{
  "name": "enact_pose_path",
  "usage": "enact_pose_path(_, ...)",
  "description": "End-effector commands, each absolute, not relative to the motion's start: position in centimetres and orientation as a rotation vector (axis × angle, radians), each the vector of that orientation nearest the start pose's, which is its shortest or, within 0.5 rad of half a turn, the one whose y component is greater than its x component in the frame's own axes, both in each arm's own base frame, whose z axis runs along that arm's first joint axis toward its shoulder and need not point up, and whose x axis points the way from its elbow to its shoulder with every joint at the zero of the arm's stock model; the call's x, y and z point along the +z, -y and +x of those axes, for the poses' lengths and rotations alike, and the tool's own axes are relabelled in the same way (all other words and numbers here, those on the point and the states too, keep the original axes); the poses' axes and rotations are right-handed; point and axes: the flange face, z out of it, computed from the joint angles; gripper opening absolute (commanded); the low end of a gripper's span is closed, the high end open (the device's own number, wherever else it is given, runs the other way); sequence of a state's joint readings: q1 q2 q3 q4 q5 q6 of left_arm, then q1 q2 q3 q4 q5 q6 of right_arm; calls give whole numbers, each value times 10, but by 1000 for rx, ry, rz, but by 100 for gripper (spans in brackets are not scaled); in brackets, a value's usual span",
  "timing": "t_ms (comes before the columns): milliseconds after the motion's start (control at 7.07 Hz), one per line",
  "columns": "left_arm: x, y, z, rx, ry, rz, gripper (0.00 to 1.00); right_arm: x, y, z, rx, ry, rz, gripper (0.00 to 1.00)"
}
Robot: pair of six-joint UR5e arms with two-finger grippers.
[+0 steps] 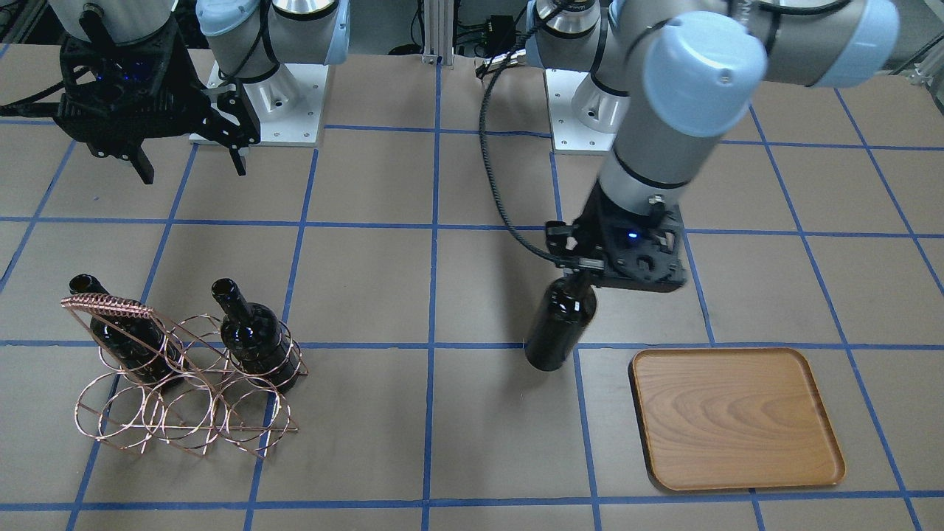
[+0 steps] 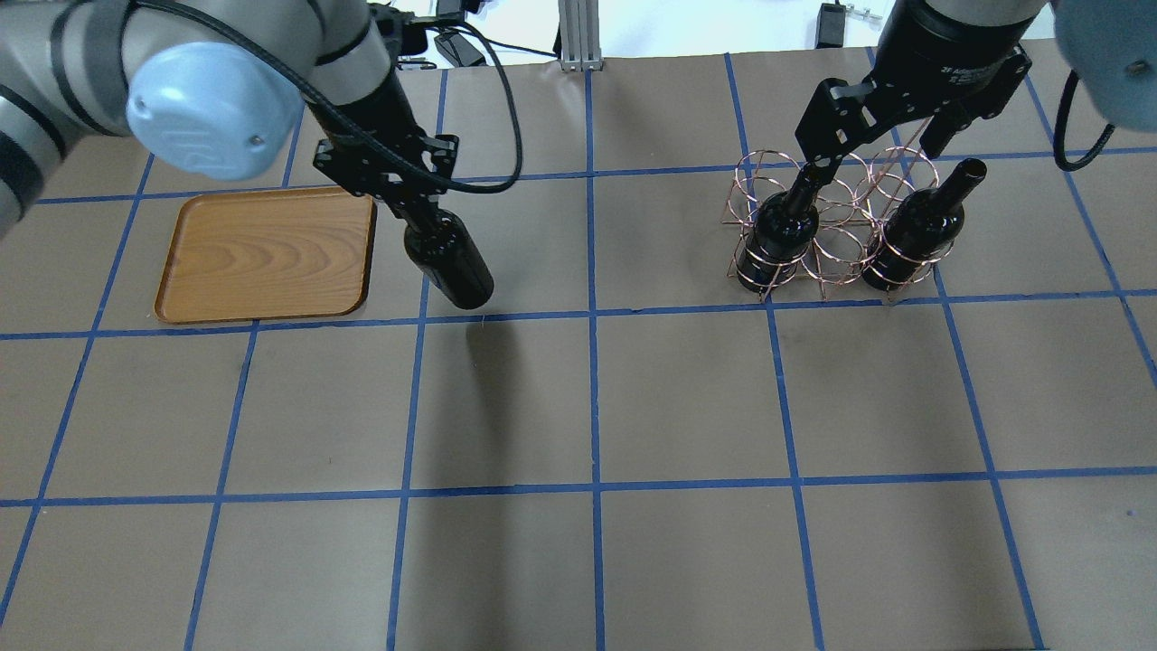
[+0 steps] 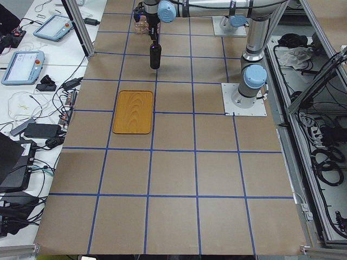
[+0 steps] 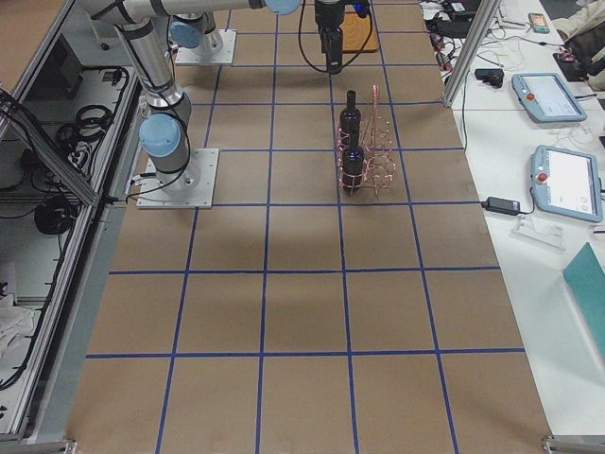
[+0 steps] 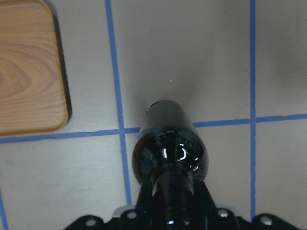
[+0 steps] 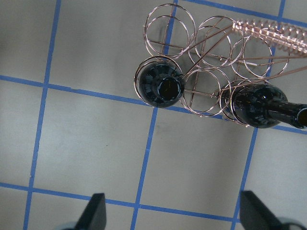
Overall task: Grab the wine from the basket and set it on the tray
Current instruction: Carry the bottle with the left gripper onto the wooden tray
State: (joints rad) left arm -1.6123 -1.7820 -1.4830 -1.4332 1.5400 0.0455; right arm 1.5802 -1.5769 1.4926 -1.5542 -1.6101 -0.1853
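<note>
My left gripper (image 1: 582, 276) is shut on the neck of a near-black wine bottle (image 1: 560, 324) and holds it upright and slightly tilted over the table, just beside the wooden tray (image 1: 734, 417). In the overhead view the bottle (image 2: 449, 260) hangs right of the tray (image 2: 267, 255). The left wrist view looks down along the bottle (image 5: 170, 148), with the tray's corner (image 5: 26, 72) at the upper left. The copper wire basket (image 1: 184, 398) holds two more bottles (image 1: 254, 335) (image 1: 125, 339). My right gripper (image 2: 877, 152) is open and empty, high above the basket (image 6: 211, 52).
The table is brown paper with a blue tape grid (image 2: 592, 312). The arm bases (image 1: 258, 110) stand at the robot's edge. Tablets and cables (image 3: 21, 65) lie on the benches beside the table.
</note>
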Motion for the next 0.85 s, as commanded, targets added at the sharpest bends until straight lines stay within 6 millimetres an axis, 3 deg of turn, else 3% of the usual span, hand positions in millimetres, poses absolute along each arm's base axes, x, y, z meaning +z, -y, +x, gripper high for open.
enact_pose_path(0,443,619,-45,-183,-3119,294,5,528,493,134,-101,-3172,-308,97)
enact_pose_path(283,441,644,38,-241,-3067,385,5,530,492,134,-111,-3169,-307,97)
enact_pose_path(707,422,637,99,-154,-3067,316,5,530,493,134,-119,-3170,-307,98)
